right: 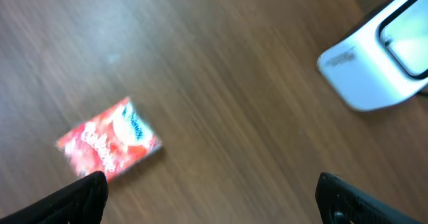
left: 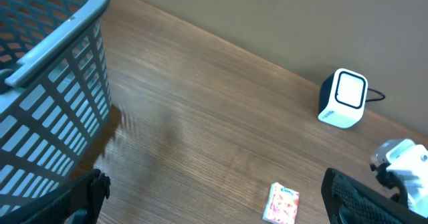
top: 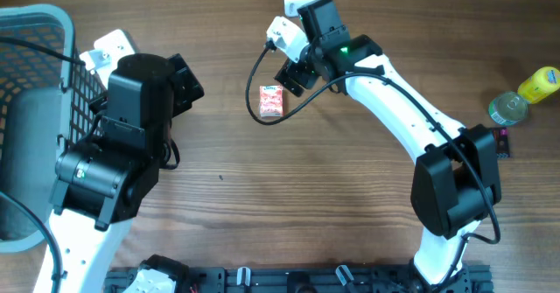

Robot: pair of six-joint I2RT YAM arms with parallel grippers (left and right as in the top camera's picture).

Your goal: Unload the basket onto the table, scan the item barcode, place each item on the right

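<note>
1. Nearest the robot's base, the desk (top: 262, 197) shows bare wood. The left arm (top: 114, 153) stands beside a grey basket (top: 44, 15), and the right arm (top: 411, 127) reaches in toward the middle.
2. Left jaws are spread wide and hold nothing. The left wrist view shows wood and, well below, the red packet between their tips, with the basket wall close on one side.
3. Further out, about mid-desk, lies the item, a small red packet (top: 272, 101). It is flat on the wood and touches neither arm.
4. Right jaws hang just beyond and above the packet, wide open and empty. In the blurred right wrist view the packet sits off toward one tip, not between the two.
5. Off to the right, a bottle (top: 523, 98) lies well apart from all this.
6. Farthest away, at the back edge, stands the white scanner (left: 342, 98), its window facing out over the desk and a cable trailing behind it.
7. Judged from this, the task has hardly started: the packet is not yet gripped and no barcode can be seen on its upper face. What is left is to close on the packet, lift it, and turn its barcode toward the scanner window.
</note>
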